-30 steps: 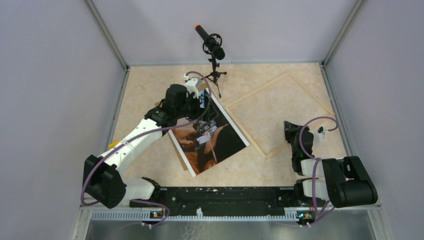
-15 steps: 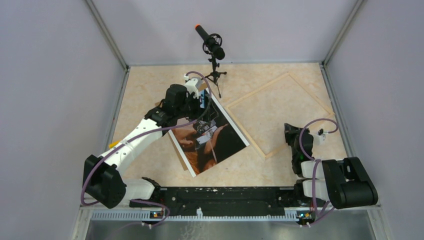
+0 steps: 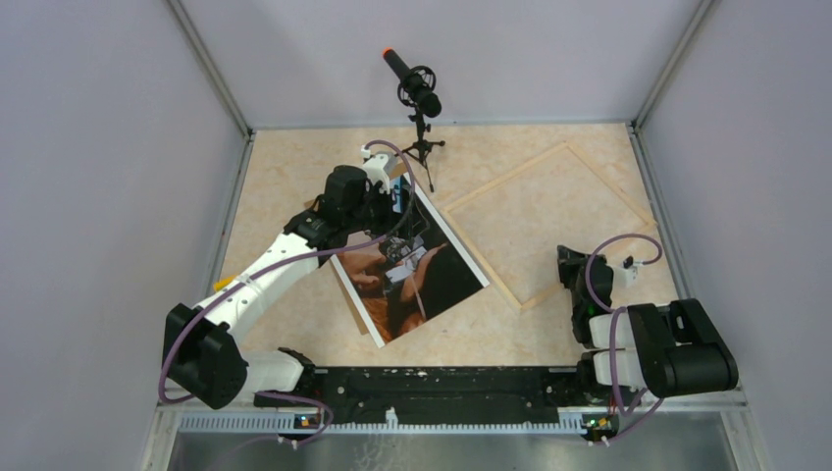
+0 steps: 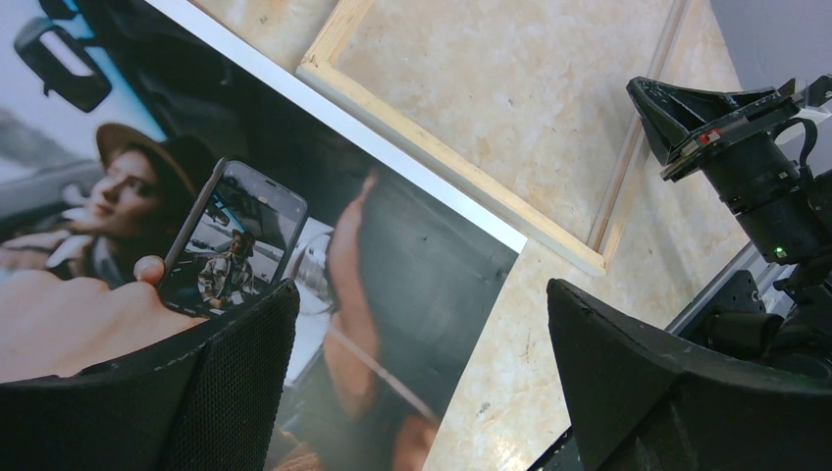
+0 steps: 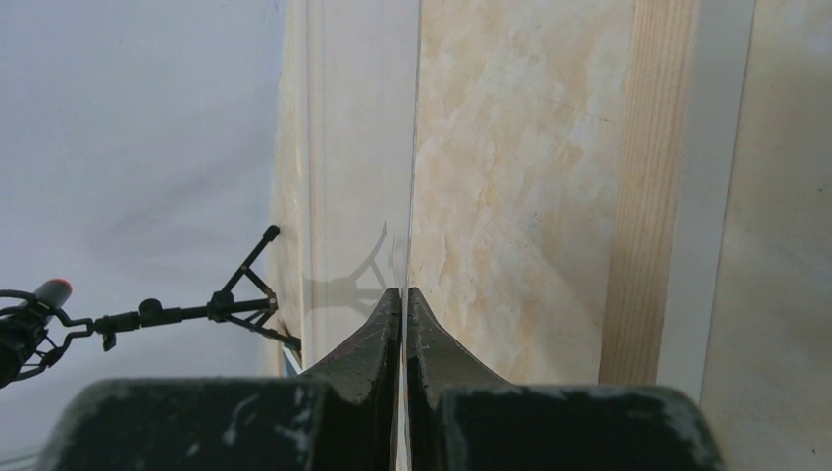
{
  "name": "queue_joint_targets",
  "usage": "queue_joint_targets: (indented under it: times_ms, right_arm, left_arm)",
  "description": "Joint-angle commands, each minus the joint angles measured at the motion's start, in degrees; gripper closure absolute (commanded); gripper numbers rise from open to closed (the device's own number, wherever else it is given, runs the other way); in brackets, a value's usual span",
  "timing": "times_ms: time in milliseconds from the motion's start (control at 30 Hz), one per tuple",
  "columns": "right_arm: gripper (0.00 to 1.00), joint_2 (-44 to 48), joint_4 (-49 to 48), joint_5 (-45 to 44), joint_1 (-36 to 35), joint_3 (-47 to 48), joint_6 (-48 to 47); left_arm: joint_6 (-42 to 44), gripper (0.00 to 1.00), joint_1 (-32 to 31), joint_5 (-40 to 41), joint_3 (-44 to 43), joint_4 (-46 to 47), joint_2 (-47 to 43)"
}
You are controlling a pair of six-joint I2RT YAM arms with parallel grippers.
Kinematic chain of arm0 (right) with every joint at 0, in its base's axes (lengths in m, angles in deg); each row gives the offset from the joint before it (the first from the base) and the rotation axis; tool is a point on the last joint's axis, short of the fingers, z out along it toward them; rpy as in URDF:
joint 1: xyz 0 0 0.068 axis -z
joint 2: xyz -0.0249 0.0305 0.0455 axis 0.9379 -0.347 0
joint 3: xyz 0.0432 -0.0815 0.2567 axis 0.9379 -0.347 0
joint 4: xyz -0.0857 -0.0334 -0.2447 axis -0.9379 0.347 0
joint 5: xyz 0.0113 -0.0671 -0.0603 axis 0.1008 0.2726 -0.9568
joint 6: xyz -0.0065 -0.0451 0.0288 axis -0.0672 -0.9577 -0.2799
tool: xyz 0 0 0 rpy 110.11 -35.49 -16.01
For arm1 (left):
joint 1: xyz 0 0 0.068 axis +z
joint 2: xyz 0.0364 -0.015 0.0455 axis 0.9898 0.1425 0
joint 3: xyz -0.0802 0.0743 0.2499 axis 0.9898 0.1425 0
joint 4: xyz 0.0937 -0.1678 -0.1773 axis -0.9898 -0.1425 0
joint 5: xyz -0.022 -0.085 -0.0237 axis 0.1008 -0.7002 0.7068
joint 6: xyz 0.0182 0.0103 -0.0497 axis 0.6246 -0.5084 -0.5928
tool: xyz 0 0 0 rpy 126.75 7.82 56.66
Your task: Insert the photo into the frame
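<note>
Beige tabletop (image 3: 285, 167): left pincer (image 4: 422, 292) spread over photo (image 4: 324, 235); wrist view shows right pincer (image 5: 404, 294) closed.

- The right gripper (image 5: 403, 299) is seen with its fingers pressed together.
- A thin straight line is seen rising from between the tips.
- A wooden strip of the frame (image 5: 643, 196) is laid flat on the table (image 5: 510, 177).
- A microphone stand (image 5: 196, 312) is seen against the wall.
</note>
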Motion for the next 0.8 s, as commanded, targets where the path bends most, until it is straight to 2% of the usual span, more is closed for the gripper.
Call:
queue_joint_targets:
  times_ms: [0, 300, 767]
  right_arm:
    - [1.00, -0.52, -2.21, -2.32, -0.64, -0.68, -0.24]
    - [1.00, 0.70, -1.56, -2.43, -0.78, -1.04, 0.35]
    - [1.00, 5.54, 5.11, -4.08, -1.43, -2.64, 0.93]
  left_arm:
    - [-0.30, 0.02, 0.13, -0.85, 0.31, 2.91, -0.34]
    - [-0.45, 0.01, 0.13, -1.12, 0.40, 2.99, -0.23]
    - [-0.98, 0.01, 0.12, -2.33, 0.40, 3.08, -0.01]
